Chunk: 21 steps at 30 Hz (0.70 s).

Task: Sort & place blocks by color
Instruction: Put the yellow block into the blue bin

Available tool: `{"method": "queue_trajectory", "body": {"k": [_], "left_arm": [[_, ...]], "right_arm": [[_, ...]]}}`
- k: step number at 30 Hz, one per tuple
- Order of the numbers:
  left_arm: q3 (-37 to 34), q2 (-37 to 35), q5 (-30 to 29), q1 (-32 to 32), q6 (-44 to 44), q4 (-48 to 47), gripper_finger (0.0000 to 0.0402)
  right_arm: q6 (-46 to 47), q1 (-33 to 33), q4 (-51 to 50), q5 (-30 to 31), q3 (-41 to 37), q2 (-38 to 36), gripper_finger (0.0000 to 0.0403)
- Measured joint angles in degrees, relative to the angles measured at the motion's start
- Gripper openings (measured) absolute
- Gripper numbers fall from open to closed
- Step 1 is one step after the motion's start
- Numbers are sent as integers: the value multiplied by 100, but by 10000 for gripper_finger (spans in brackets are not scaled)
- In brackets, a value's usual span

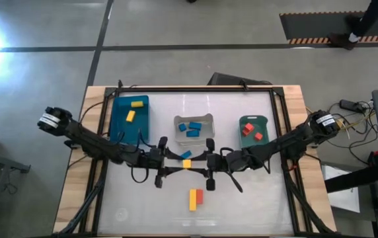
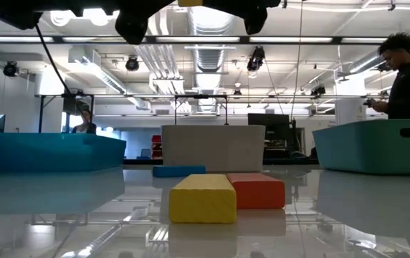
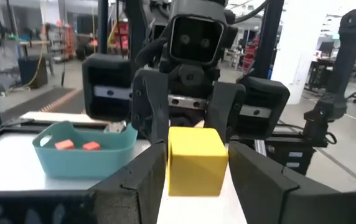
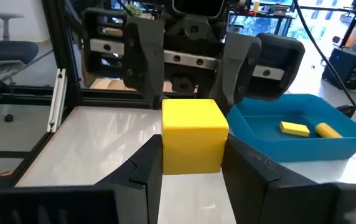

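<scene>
A yellow block (image 1: 186, 163) hangs above the middle of the table between my two grippers. My left gripper (image 1: 176, 163) comes at it from the table's left and my right gripper (image 1: 199, 163) from the right, and only the right one is shut on it. Each wrist view shows the block (image 3: 193, 158) (image 4: 193, 134) between that arm's own fingers, with the other gripper's fingers behind it. Below, a yellow block (image 1: 192, 199) and a red block (image 1: 199, 196) lie side by side on the table. A blue block (image 1: 186, 155) lies near the clear bin. My left gripper has the yellow block's left end (image 3: 177, 168) between its two part-open fingers (image 3: 142, 180), one beside each of two opposite side faces. The fingers lie level, coming from the table's left. The block sits level, lifted clear of the table. My right gripper pinches the same block's right end (image 4: 172, 149) between its two fingers (image 4: 252, 174), on two opposite side faces. The fingers lie level, coming from the table's right, facing my left gripper. The block is clear of the table.
Along the far side stand a blue bin (image 1: 121, 122) with yellow blocks, a clear bin (image 1: 205, 119) with blue blocks and a green bin (image 1: 263, 121) with red blocks. A black frame (image 1: 195, 88) rims the table. A person (image 2: 409, 72) stands beyond the table's right.
</scene>
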<state>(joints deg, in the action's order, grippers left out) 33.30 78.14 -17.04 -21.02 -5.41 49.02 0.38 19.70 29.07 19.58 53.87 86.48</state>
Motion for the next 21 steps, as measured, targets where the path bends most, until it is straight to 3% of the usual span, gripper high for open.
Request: {"method": "queue_trajectory", "body": {"k": [8,14,21], "left_arm": [[96,600,-39,2,309,788,156],[85,616,-69,4,484,897,122],[83,615,-76,4,474,884,120]], "right_arm": [[3,2,-10,-7,-4,0,118],[6,2,-3,41,-7,0,118],[22,2,-3,30,-7,0,123]]}}
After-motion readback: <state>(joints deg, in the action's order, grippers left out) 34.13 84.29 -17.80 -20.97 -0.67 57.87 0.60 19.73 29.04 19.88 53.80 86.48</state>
